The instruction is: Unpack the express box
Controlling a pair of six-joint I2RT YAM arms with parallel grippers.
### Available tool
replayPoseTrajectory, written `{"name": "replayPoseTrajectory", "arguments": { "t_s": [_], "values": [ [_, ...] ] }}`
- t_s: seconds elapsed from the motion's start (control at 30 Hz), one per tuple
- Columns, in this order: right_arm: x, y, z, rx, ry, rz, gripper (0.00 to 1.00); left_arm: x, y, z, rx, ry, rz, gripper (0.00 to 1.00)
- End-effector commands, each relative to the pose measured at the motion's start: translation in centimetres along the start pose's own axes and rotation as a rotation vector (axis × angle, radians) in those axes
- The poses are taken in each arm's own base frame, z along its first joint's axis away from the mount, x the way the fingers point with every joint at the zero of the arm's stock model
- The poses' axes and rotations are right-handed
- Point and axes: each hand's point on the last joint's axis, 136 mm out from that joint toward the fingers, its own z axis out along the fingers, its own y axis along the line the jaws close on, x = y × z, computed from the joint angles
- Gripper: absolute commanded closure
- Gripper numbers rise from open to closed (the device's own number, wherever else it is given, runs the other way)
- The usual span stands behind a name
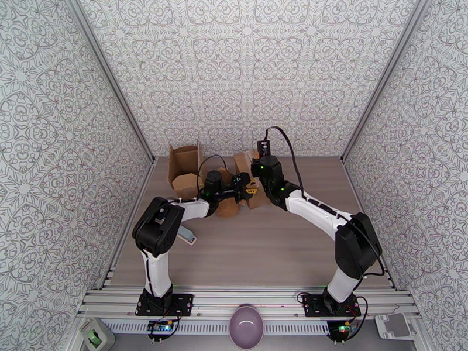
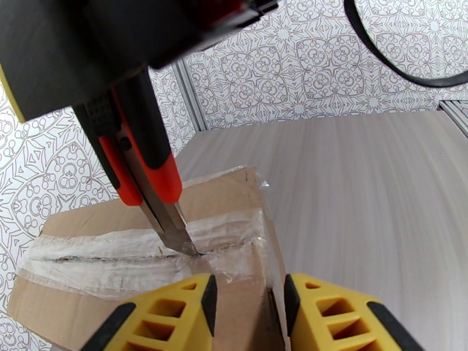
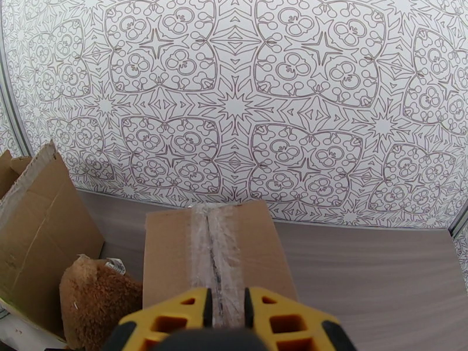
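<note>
**Knife tip on the tape, both hands at the sealed box**

Both arms meet mid-desk over the sealed cardboard box (image 2: 70, 293), which sits a bit left of centre toward the back wall in the top view.

The right hand (image 3: 225, 293) is nearly closed, with just a thin gap between its yellow fingers. From the left wrist camera you can see a red and black utility knife (image 2: 140, 159) sticking down out of it, so it's clamped on the knife handle. The blade is angled down and its tip touches the clear packing tape (image 2: 105, 261) along the box's top seam, close to the right end. A dark line runs along the middle of the tape from the blade out to the left. The right wrist camera shows the same seam running straight away from between the fingers toward the patterned wall.

The left hand (image 2: 248, 282) is partly open, with a clear gap between its fingers. It sits at the near right corner of the box: one finger is over the cardboard top, the other is over the bare desk (image 2: 362, 188), and the box's edge runs up between them. I honestly can't tell if the pads are pressing on the cardboard or just hovering around it.

Off to the left there's a second cardboard box (image 3: 41, 229), already open with its flaps up. Next to it is a brown fuzzy thing (image 3: 99, 299), just beside the sealed box. I can't make out what it is.
</note>
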Motion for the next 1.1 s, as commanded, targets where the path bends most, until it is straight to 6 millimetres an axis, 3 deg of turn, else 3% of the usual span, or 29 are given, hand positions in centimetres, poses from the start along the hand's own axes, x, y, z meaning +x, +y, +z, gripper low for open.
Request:
{"name": "replayPoseTrajectory", "arguments": {
  "t_s": [0.0, 0.43, 0.63, 0.8, 0.93, 1.07],
  "values": [
    [0.3, -0.9, -0.8, 0.011, 0.026, -0.026, 1.0, 3.8, -0.9, -0.1, 0.035, 0.088, -0.114, 0.62],
    [2.3, -1.2, -1.6, 0.012, 0.084, -0.033, 1.0, 4.4, -0.3, 0.2, 0.017, 0.115, -0.146, 0.61],
    [2.2, -1.2, -2.0, 0.031, 0.105, -0.015, 1.0, 4.5, -0.1, 0.3, 0.012, 0.125, -0.158, 0.6],
    [2.4, -1.7, -1.7, 0.073, 0.132, 0.015, 1.0, 3.9, -1.3, 0.1, 0.064, 0.08, -0.113, 0.43],
    [2.7, -1.8, -1.5, 0.093, 0.15, 0.025, 1.0, 3.5, -1.5, 0.1, 0.071, 0.071, -0.071, 0.21],
    [2.7, -1.9, -1.6, 0.097, 0.151, 0.032, 1.0, 3.6, -1.5, 0.5, 0.068, 0.079, -0.026, 0.14]
  ]
}}
